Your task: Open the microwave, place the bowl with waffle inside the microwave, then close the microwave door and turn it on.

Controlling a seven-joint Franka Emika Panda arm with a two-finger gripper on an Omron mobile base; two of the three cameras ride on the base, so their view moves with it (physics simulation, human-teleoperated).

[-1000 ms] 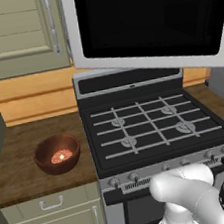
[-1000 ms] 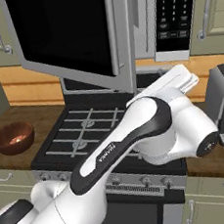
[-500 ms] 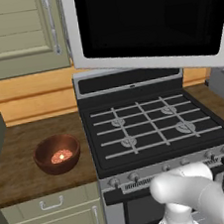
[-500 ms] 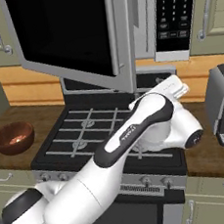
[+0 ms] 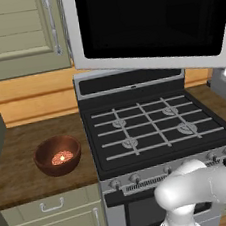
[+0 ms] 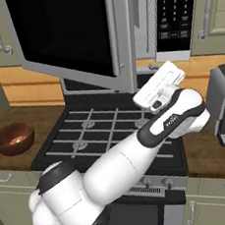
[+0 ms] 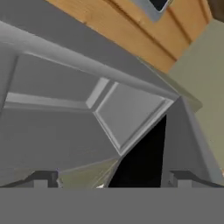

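- i see the microwave door (image 5: 143, 22) swung open above the stove (image 5: 155, 129).
- bowl (image 5: 57, 155) with waffle (image 5: 61, 157) sits on the worktop (image 5: 22, 172).
- my gripper (image 7: 109, 177) is spread wide, empty.

- Forearm and wrist of the white robot arm (image 6: 139, 153) swung from lying low over the right side of the black gas stove (image 6: 107, 135) to reaching up and back, seen from the right base camera.
- White hand with its two-finger gripper (image 7: 112, 177) turned just below the open silver-framed microwave door (image 6: 71, 40), fingers spread wide.
- In the left base camera, elbow shifted rightward along the bottom edge.
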